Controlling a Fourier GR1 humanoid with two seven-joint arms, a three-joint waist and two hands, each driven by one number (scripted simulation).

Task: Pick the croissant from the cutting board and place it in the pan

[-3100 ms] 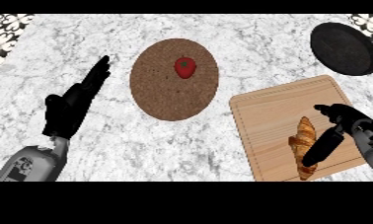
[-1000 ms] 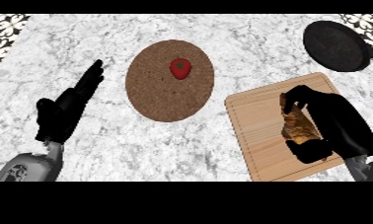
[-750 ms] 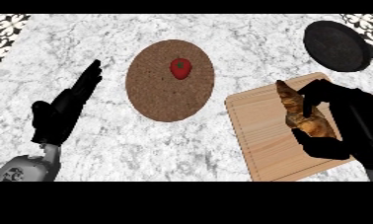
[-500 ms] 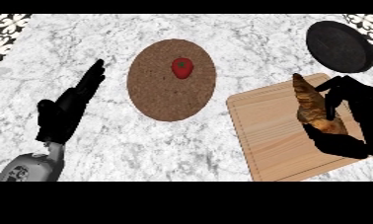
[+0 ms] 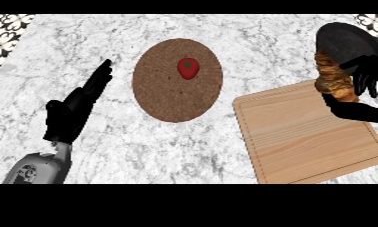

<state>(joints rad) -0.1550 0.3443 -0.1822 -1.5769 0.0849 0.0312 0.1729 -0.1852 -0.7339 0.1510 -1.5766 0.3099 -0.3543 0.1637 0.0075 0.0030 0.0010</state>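
Head view shows the right hand (image 5: 363, 78) curled round the croissant (image 5: 334, 78), which is lifted off the cutting board (image 5: 303, 131) and hangs over the near rim of the black pan (image 5: 345, 38). To do this step well, I think the hand should carry it until the whole croissant is above the pan's middle, lower it close, and only then spread the fingers. Three seconds earlier the croissant lay on the board; now it is in the air, while the left hand (image 5: 74, 108), fingers straight at the view's left, has hardly changed.
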